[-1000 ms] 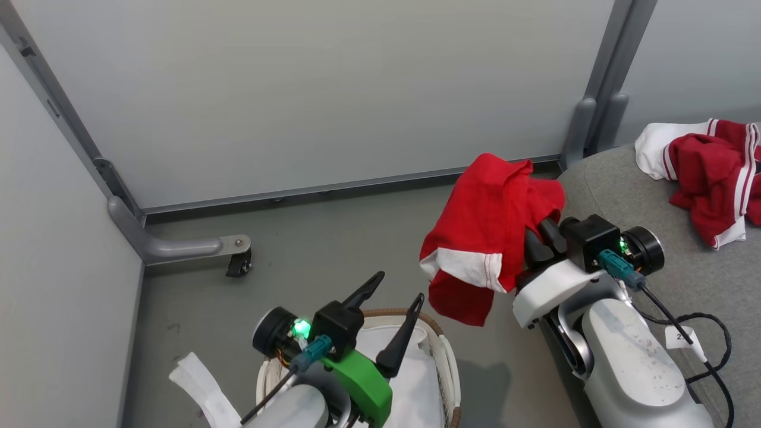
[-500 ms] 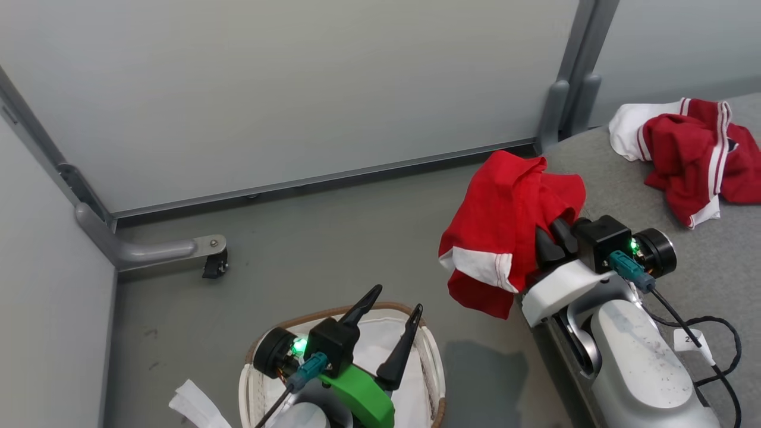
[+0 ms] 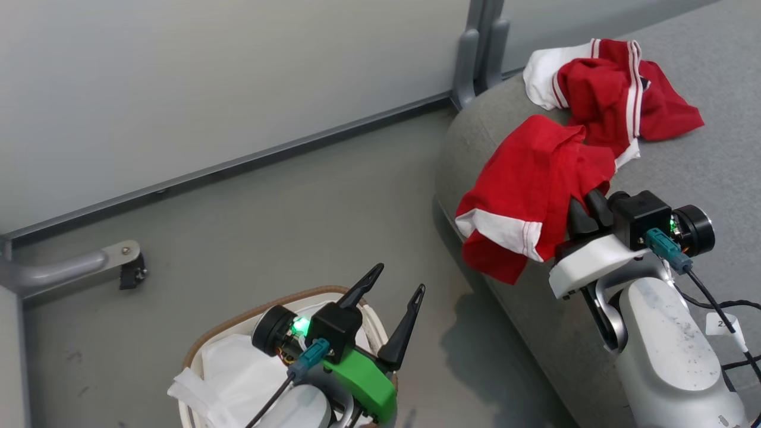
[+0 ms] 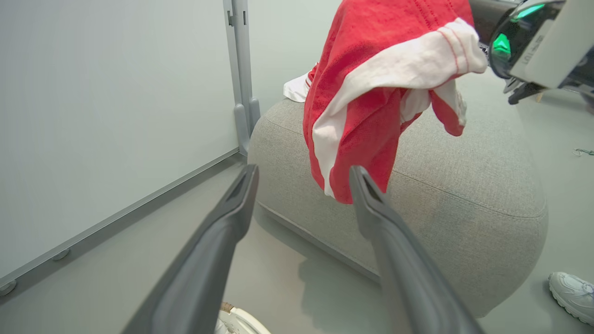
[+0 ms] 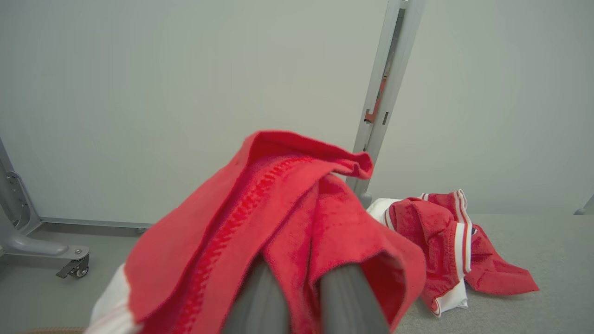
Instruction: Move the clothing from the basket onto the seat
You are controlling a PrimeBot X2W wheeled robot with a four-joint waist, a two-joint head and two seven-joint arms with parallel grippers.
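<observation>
Inspecting the clothing first, we find one red garment [image 3: 523, 196] clamped in the right gripper [image 3: 585, 209], whose dark fingers are pressed together with their tips buried in the fabric. In the head view the piece drapes from the fingers toward 9 o'clock, its long axis running from 1 o'clock down to 7 o'clock. Its lower part hangs past the rounded edge of the seat [image 3: 707, 172]. It is soft red cloth, crumpled, with a broad white band edged in red stitching near the hanging hem. A second red garment [image 3: 618, 89], white-panelled with thin white stripes, lies bunched on the seat at 12 o'clock from the gripper, close by the held one. Open seat surface lies at 1 to 3 o'clock of the gripper, so we judge the carry should go that way before release. The right arm is the nearer one. The left gripper [image 3: 401, 278] stands wide and empty at 8 o'clock, well apart, above the basket [image 3: 250, 311], where the part we can see holds a white liner [image 3: 238, 368]
</observation>
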